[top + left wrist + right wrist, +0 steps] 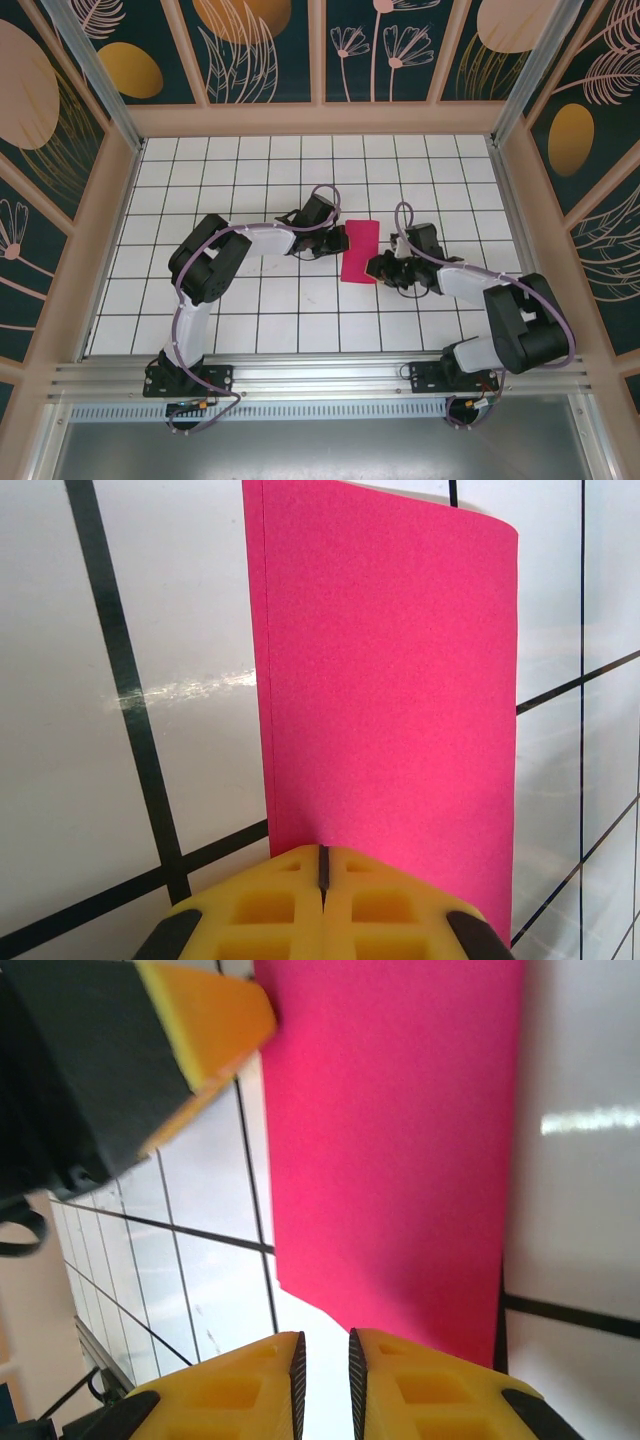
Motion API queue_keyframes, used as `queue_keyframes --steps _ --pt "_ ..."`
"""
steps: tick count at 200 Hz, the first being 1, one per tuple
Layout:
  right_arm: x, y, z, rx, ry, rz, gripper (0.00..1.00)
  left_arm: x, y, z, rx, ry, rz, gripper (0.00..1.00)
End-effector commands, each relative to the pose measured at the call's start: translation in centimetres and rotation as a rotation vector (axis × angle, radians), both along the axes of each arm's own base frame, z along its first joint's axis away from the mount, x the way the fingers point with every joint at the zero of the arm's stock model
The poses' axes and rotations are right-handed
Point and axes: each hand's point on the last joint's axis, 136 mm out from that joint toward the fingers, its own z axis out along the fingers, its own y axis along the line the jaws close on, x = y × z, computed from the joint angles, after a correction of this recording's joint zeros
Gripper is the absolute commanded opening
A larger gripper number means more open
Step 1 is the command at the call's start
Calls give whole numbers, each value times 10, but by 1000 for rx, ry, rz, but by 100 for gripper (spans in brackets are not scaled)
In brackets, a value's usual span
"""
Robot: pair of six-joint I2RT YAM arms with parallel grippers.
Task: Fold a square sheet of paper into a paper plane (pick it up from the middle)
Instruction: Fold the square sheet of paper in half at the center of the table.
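item inspected: the square sheet of paper [358, 250], magenta-red, at present doubled over into a narrow rectangle and lying flat on the tiled table [200, 300].

location, reckoned from the left gripper [322, 865]: the sheet lies directly ahead of its fingertips, touching them, with its long side running away from them. the right gripper [322, 1360] sits just beyond the sheet on the side away from the left gripper, its tips at the sheet's near corner.

claw state: the left gripper's fingers are pressed together with no gap. whether the paper's edge is nipped between them or merely held down cannot be determined. the right gripper's fingers stand a narrow slit apart with bare table showing through, nothing between them. one finger meets the sheet's edge.

handling assessment (judgement): very light and thin. it will slide on the glossy tiles under any sideways push unless one claw pins it. soft enough to buckle or crease wrongly if squeezed at a free corner, and easily torn if pulled from both sides. the end farthest from the left gripper appears to lift slightly, so the layers are not fully flattened.

recommended hold: take it at the middle of a long edge, where both layers can be caught together, while the other claw presses the flat face down.
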Motion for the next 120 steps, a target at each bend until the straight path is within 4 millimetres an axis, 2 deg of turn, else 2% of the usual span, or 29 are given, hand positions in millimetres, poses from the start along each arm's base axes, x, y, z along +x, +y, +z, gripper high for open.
queue_keyframes --steps 1,32,51,78,99,120 --pt "-5 0 -13 -7 33 -10 23 -15 12 -26 89 60 -8 0" --pt "-9 -7 -31 -60 71 -10 23 -15 11 -25 87 59 -8 0" --pt "-5 -5 -22 -52 48 -13 23 -14 11 -24 87 58 -9 0" --pt "6 -4 2 -40 -18 -23 23 -14 10 -22 80 56 -10 0" --pt "12 -8 9 -68 -48 -39 23 -13 9 -18 73 49 -10 0" --pt "17 -13 17 -101 -104 -52 26 -12 6 -6 44 36 -13 0"
